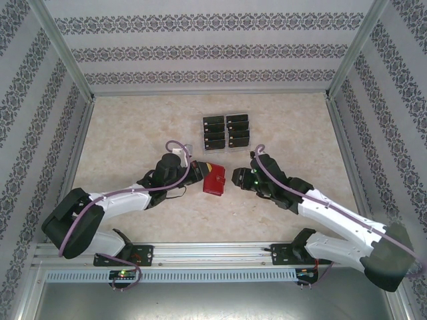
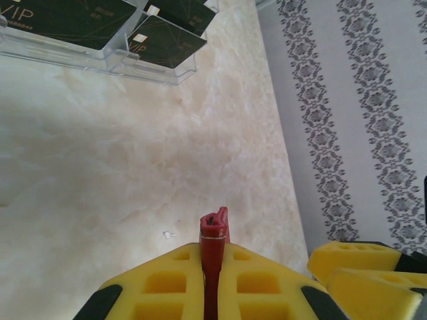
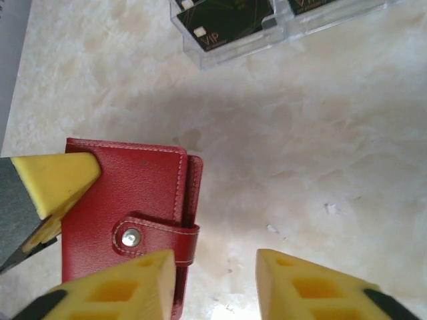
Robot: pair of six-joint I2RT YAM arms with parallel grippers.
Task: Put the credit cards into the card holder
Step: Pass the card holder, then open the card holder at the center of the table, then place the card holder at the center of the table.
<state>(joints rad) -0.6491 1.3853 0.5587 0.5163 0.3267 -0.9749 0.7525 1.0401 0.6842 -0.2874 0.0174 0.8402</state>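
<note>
- Top external had the card holder [image 1: 214, 180] at mid-desk, red and closed, right between the tips of the two arms.
- From the left wrist it was seen edge-on [image 2: 213, 235], and the left jaws were clamped tight on it, yellow pads pressed to both sides.
- The right wrist showed its face [image 3: 127, 200] with the snap tab [image 3: 131, 237] fastened. Whether it was touching the desk [image 1: 133, 133], I couldn't tell.
- The right jaws were partly open and gripped nothing, with bare desk in the gap. One pad [image 3: 117, 287] overlapped the holder's lower edge, though contact was unclear.
- The credit cards [image 1: 227, 131] were farther back, black, in two columns inside a clear tray [image 2: 153, 70], apart from the holder.
- Patterned walls [image 1: 213, 40] closed in the desk.
</note>
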